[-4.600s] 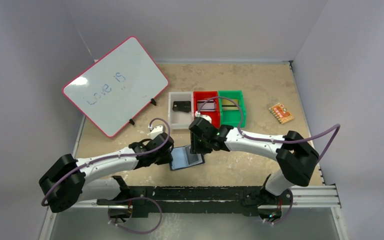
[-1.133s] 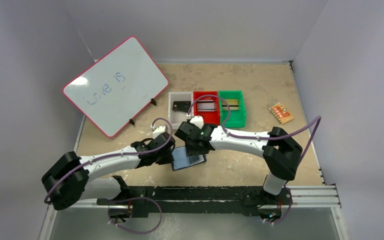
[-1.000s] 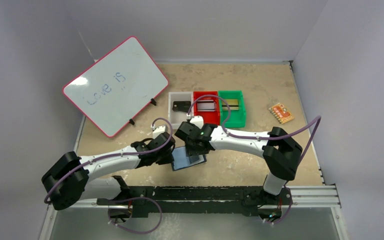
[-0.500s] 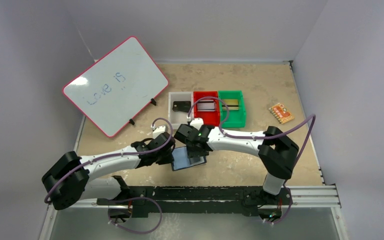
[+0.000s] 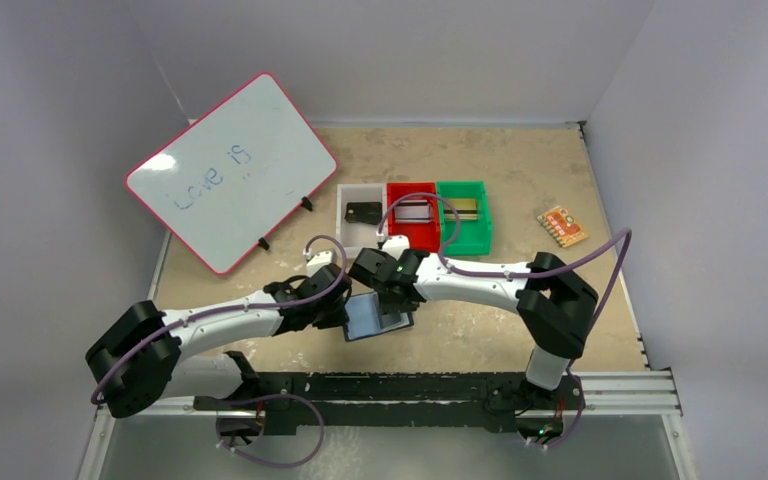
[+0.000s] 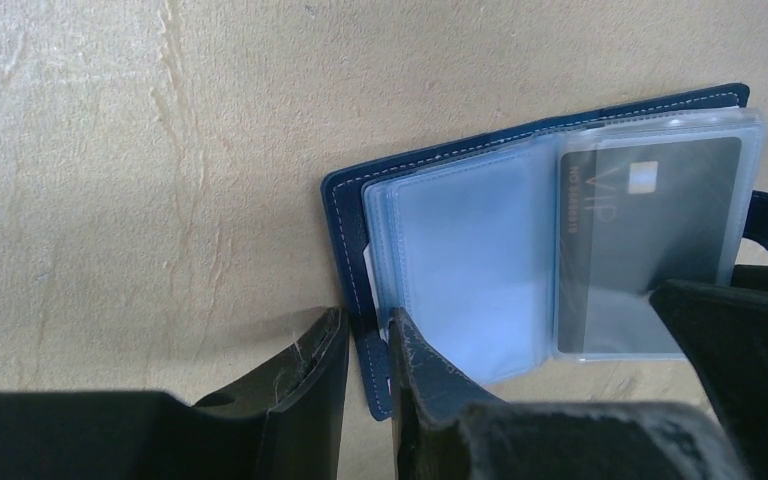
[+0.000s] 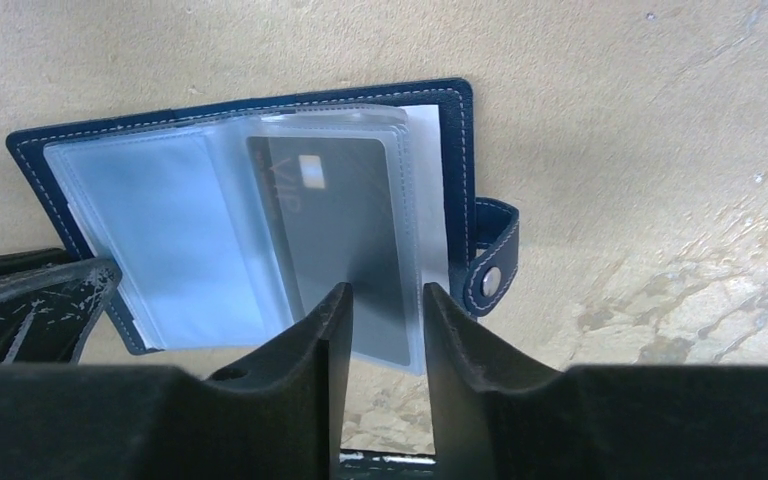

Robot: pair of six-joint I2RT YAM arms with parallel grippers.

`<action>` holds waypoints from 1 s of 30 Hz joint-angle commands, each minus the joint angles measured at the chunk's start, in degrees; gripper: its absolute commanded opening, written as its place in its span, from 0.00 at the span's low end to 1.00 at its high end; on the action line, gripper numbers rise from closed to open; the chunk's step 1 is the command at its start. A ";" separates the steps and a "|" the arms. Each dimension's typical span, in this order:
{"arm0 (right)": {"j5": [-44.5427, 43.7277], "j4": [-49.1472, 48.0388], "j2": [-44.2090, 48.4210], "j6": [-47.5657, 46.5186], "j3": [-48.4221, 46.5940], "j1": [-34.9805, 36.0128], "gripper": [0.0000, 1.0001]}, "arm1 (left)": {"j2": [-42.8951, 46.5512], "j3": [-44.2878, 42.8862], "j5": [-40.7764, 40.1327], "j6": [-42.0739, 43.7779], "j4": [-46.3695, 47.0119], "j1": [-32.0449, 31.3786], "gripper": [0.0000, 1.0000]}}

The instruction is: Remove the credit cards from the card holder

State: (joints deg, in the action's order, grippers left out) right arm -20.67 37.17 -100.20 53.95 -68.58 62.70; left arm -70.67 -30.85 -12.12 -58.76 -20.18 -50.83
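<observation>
One black card point(image 7: 345, 230) shows in the open holder point(image 5: 365, 318), flat on the surface point(image 5: 480, 330) between the arms. The left hand point(image 6: 365, 325) pinches its cover. The right hand point(image 7: 388, 295) has just narrowed around the card, though I can't tell if it's gripping yet. Pull-out's probably next.
</observation>
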 commanded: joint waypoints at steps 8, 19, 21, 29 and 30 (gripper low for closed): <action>-4.48 2.20 1.57 1.38 -1.42 0.51 0.24 | -0.30 -2.11 0.39 1.19 2.15 -0.40 0.20; -4.65 0.90 2.62 0.56 -1.19 1.07 0.12 | -0.21 -1.85 0.52 1.33 2.12 -0.39 0.20; -4.73 1.06 2.51 0.35 -1.38 1.02 0.08 | -0.31 -1.84 0.49 1.29 2.18 -0.37 0.20; -6.30 1.94 3.24 -0.19 -2.47 1.88 0.00 | -0.44 -1.84 0.56 1.39 2.35 -0.33 0.20; -6.14 1.54 3.52 -0.63 -2.63 1.90 0.00 | -0.45 -1.84 0.60 1.38 2.34 -0.36 0.20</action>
State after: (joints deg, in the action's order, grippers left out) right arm -24.62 38.44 -99.74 53.84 -68.58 63.86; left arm -70.94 -30.85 -12.12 -58.70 -20.21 -50.83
